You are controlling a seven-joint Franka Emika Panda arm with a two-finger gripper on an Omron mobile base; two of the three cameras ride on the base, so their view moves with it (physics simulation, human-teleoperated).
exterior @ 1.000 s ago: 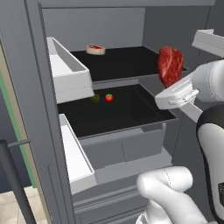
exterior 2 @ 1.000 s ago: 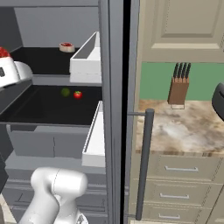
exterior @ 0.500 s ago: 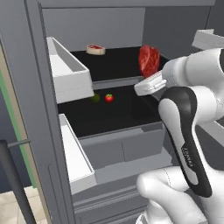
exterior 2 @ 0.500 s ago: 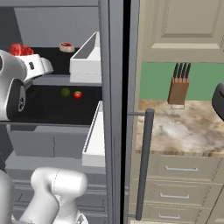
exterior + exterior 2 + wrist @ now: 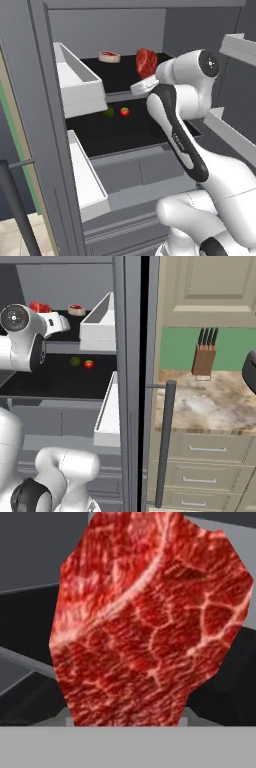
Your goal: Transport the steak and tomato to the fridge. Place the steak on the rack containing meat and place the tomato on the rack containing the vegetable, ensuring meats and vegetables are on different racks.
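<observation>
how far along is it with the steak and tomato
Done: a tomato already lies on the middle rack beside a green vegetable. In hand: the gripper holds the steak upright over the upper rack, where a small piece of meat sits. Left: set the steak down there and let go.

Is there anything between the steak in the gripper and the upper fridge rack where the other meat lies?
Nothing visible does. The steak is held up over the upper rack; the other meat lies further back, leaving bare shelf between them.
</observation>
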